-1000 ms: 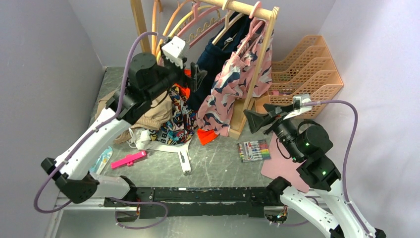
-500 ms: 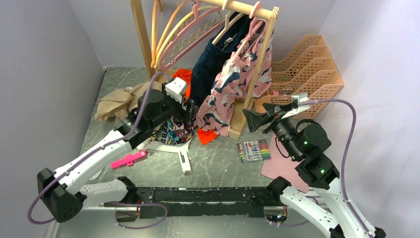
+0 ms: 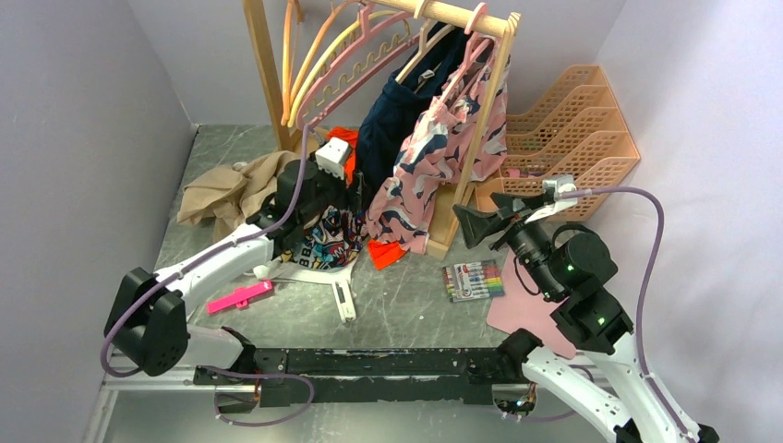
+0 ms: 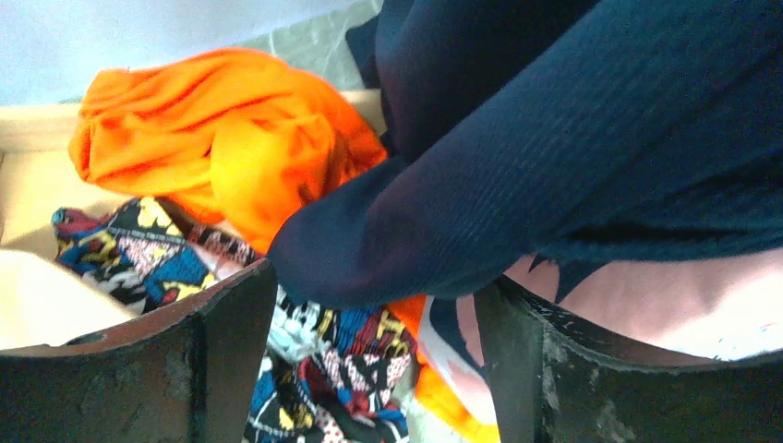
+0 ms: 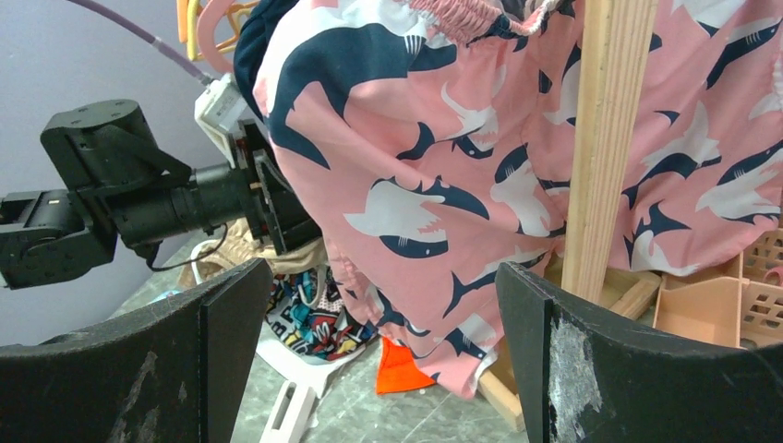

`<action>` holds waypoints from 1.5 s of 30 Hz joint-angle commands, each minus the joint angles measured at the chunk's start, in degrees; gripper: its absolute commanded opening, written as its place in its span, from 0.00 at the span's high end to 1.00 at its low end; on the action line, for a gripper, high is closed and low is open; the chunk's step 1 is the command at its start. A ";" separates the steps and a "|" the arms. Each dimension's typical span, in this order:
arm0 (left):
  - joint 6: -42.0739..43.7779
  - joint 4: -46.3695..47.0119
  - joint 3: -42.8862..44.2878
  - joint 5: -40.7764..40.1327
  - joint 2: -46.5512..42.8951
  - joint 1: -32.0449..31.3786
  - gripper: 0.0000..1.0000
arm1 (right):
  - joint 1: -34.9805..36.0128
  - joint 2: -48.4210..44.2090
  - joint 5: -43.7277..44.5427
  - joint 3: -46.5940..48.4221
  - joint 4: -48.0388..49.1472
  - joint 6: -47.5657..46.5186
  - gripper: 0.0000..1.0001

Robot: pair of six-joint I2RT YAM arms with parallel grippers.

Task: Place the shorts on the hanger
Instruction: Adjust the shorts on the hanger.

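The navy shorts (image 3: 392, 125) hang from the cream hanger (image 3: 423, 44) on the wooden rail, beside the pink shark-print shorts (image 3: 443, 157). My left gripper (image 3: 357, 191) is open at the lower hem of the navy shorts. In the left wrist view the navy fabric (image 4: 554, 138) hangs just above the gap of the open gripper (image 4: 374, 305), not pinched. My right gripper (image 3: 482, 214) is open and empty, right of the rack post. In the right wrist view the gripper (image 5: 379, 305) faces the pink shorts (image 5: 480, 185).
Pink and yellow hangers (image 3: 342, 65) hang on the rail's left. An orange cloth (image 4: 222, 138), a comic-print cloth (image 3: 323, 235) and a tan garment (image 3: 226, 189) lie below. The rack post (image 5: 605, 138), a marker set (image 3: 473, 280) and orange trays (image 3: 572, 129) stand right.
My left arm has come down from beside the rail and reached forward, low, to the hem of the navy shorts. The right arm has not moved.
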 commanded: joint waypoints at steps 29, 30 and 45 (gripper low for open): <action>-6.14 -21.25 7.20 6.34 -17.47 1.29 0.93 | -0.10 2.04 0.25 -1.16 4.78 -3.24 0.04; -6.44 -20.67 5.15 5.54 -17.97 1.22 0.93 | -0.10 2.15 -0.07 -1.42 5.04 -2.97 0.04; -5.04 -27.66 3.01 -28.62 -7.51 -4.87 0.01 | -0.11 6.41 -3.89 -2.69 5.60 -2.22 0.04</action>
